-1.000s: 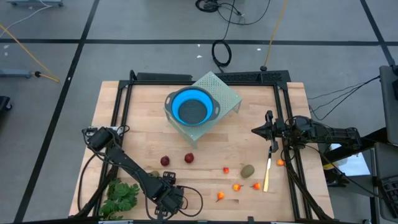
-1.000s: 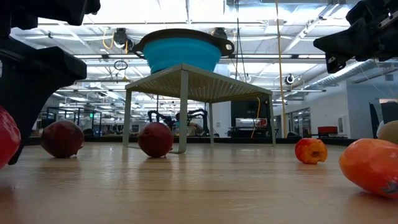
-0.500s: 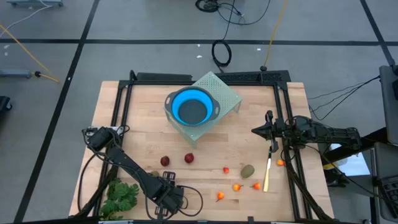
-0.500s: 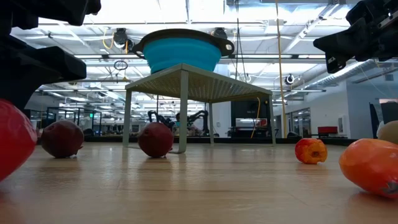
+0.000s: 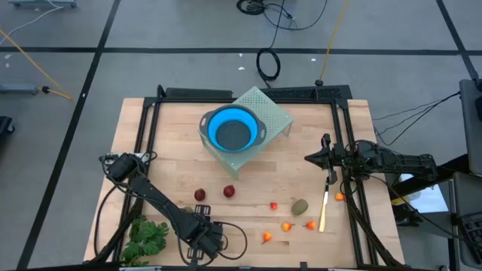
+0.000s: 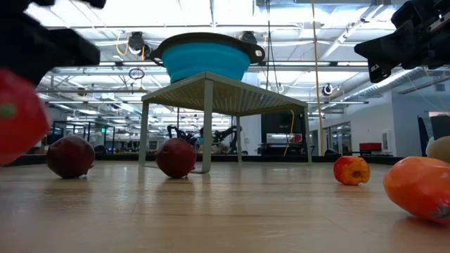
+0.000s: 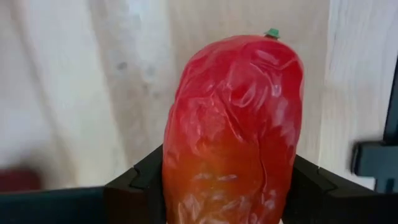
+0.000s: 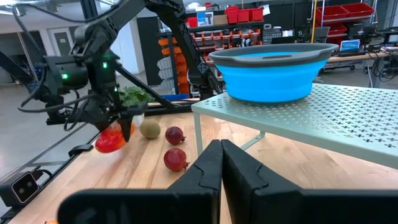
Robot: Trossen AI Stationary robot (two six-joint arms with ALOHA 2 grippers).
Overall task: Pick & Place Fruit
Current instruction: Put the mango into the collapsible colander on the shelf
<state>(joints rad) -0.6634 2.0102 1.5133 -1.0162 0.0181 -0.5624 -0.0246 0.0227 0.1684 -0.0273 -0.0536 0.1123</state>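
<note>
My left gripper (image 5: 201, 242), at the table's near left and pointing down, is shut on the longer red-orange fruit (image 7: 233, 124), which also shows in the low view (image 6: 17, 123) and under the gripper in the right wrist view (image 8: 112, 138). Two dark-red balls (image 5: 199, 195) (image 5: 228, 191), an olive oval (image 5: 300, 205) and several tiny orange pieces (image 5: 287, 226) lie on the wooden table (image 5: 151, 150). Another olive oval (image 8: 149, 129) lies near the left arm. My right gripper (image 5: 310, 158) hovers shut at the right side. My left gripper pinches the red-orange fruit's two long sides (image 7: 177, 180) between its two fingers (image 7: 140, 183), toward its orange end. The fingers come from above, pointing down, and lie across the piece. The fruit is lifted clear of the table, its green-tipped end (image 7: 272, 33) free.
A blue bowl (image 5: 233, 130) sits on a pale green perforated stand (image 5: 273, 113) at the table's far middle. A leafy green bunch (image 5: 147, 237) lies at the near left, a thin yellow stick (image 5: 324, 211) at the right. Black rails (image 5: 147, 135) frame the table's sides.
My left gripper has risen, and the red-orange fruit has come up with it: it touched the table before and now hangs clear above it. The right arm has kept still.
</note>
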